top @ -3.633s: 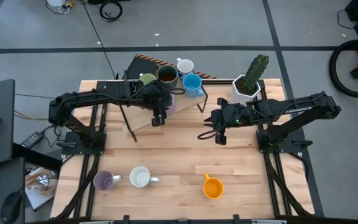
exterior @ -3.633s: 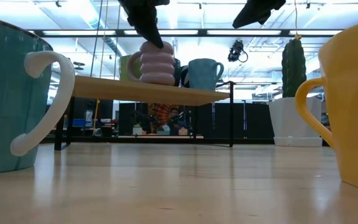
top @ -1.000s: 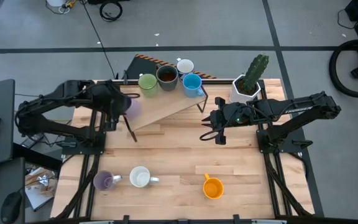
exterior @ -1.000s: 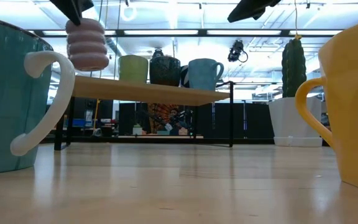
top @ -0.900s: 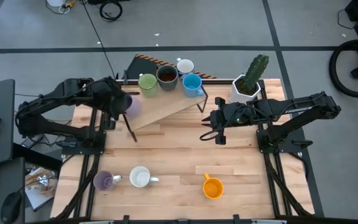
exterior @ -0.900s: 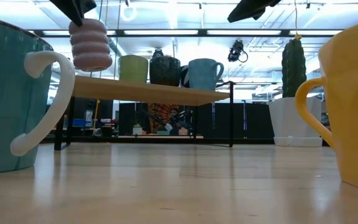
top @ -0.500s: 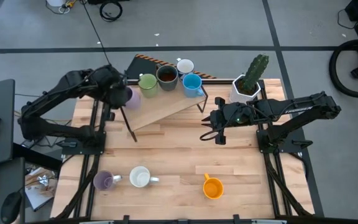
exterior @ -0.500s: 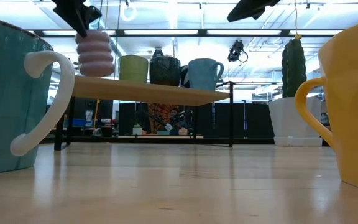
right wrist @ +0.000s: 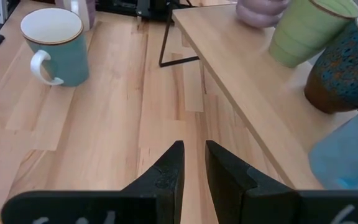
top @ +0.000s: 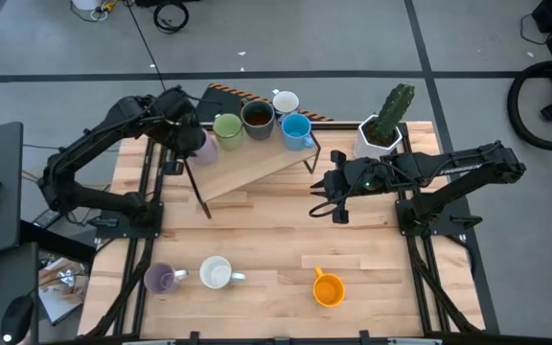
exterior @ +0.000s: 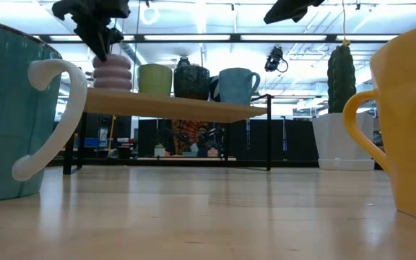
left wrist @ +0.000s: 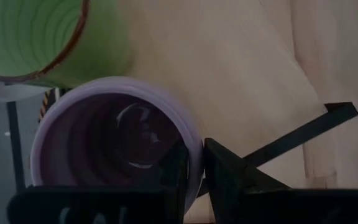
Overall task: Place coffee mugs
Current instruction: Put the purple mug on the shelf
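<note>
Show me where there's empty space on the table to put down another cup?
The widest bare patch is the mid-table wood, between the slanted wooden shelf and the front row of white mug and orange mug. The shelf's back edge is crowded: purple ribbed mug, green mug, dark brown mug, blue mug.

Table [top: 276,230]: raised shelf [top: 257,163] w/ mugs [top: 257,117]; cactus pot [top: 379,139], 3 loose mugs [top: 216,274].

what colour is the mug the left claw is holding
Pale purple, ribbed mug; the left wrist view shows it best, pinched at the rim by the left claw.
</note>
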Tool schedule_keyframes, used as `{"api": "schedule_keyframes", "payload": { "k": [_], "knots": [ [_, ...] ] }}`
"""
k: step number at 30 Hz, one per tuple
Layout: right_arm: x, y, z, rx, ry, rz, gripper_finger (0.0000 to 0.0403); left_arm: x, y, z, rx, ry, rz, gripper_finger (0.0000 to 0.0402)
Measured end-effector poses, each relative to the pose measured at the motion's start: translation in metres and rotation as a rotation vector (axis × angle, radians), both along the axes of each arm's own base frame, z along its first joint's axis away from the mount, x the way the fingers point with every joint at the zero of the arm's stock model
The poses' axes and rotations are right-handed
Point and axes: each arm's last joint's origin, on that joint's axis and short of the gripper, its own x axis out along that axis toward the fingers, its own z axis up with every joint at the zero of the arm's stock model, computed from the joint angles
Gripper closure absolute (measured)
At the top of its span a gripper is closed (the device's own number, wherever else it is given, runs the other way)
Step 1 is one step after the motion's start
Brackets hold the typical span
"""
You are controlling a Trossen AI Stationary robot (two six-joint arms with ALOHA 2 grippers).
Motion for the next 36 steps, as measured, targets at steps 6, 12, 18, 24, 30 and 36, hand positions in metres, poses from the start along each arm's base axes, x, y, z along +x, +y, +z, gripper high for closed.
{"api": "schedule_keyframes", "payload": {
  "k": [6,12,18,24,30,36],
  "knots": [
    [0.0003,0.0000,0.0004,0.001,-0.005,0.000,0.0332,0.0057,0.0058,-0.0044,-0.064,-0.021,0.001,0.0347],
    [0.0022,0.0003,0.0032,0.005,-0.040,0.001,0.0332,0.0069,0.0084,-0.0054,-0.071,-0.030,-0.011,0.0347],
    [0.0026,0.0003,0.0038,-0.006,-0.045,0.009,0.0332,0.0072,0.0086,-0.0054,-0.091,-0.038,0.045,0.0347],
    [0.0050,0.0006,0.0078,-0.017,-0.092,0.019,0.0332,0.0069,0.0083,-0.0058,-0.102,-0.036,0.065,0.0347],
    [0.0055,0.0007,0.0087,-0.015,-0.102,0.019,0.0332,0.0077,0.0090,-0.0056,-0.094,-0.044,0.065,0.0347],
    [0.0055,0.0005,0.0087,-0.015,-0.102,0.018,0.0332,0.0080,0.0095,-0.0056,-0.087,-0.044,0.067,0.0347]
  ]
}}
